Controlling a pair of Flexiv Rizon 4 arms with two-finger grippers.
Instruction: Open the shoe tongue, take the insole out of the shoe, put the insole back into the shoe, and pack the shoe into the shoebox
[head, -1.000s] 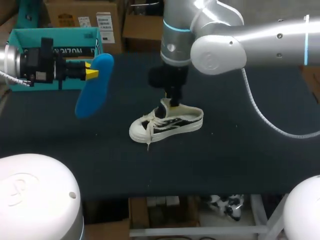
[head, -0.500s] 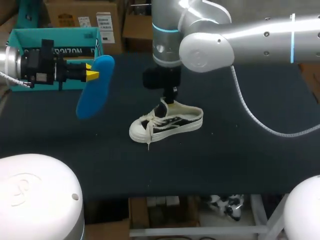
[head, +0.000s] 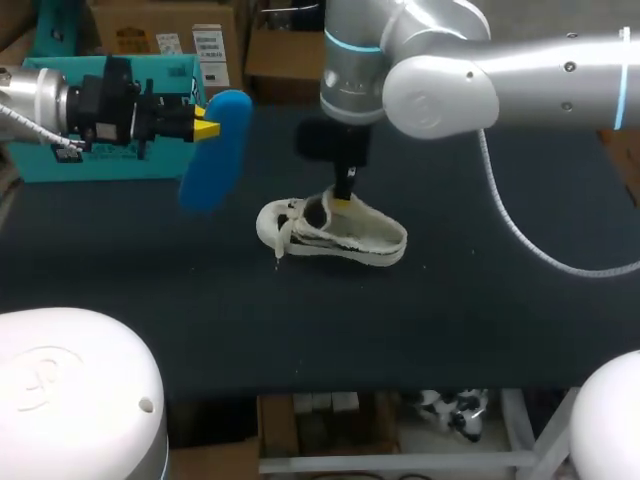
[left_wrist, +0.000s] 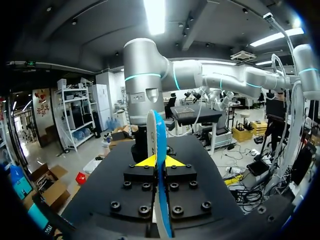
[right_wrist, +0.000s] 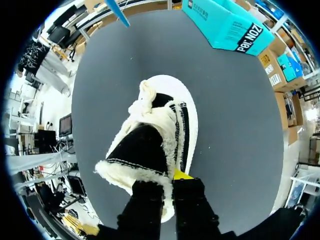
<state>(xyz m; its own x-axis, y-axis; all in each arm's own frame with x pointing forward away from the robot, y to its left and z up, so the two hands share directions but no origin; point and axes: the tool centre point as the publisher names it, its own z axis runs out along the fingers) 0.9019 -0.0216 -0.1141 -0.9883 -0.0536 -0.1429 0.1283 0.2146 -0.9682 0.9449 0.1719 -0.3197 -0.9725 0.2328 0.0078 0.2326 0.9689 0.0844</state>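
Left gripper (head: 205, 130) is closed on the blue insole (head: 213, 150), holding it on edge above the table's (head: 480, 300) rear-left corner, beside the shoebox (head: 60, 165). Right gripper (head: 343, 198) appears clamped on the collar of the shoe (head: 345, 232), mid-table.

Site: robotics lab, manipulation test bench.

Evidence:
- Two silver-grey jointed robot arms w/ blue light rings, left arm (head: 30, 95) and right arm (head: 520, 80), both over one black cloth-covered table (head: 480, 330).
- Big white domed robot housings (head: 70, 390) at table's near edge.
- Thin grey cable (head: 510, 218) hangs off right arm, exposed.
- Black two-finger gripper w/ yellow tips on each wrist: left gripper (head: 205, 130), right gripper (head: 343, 200). Bolted black finger mounts (left_wrist: 157, 192) show in left wrist view.
- Trial-type props only: one white canvas shoe (head: 350, 235), blue foam insole (head: 215, 150), teal cardboard shoebox (head: 100, 165).
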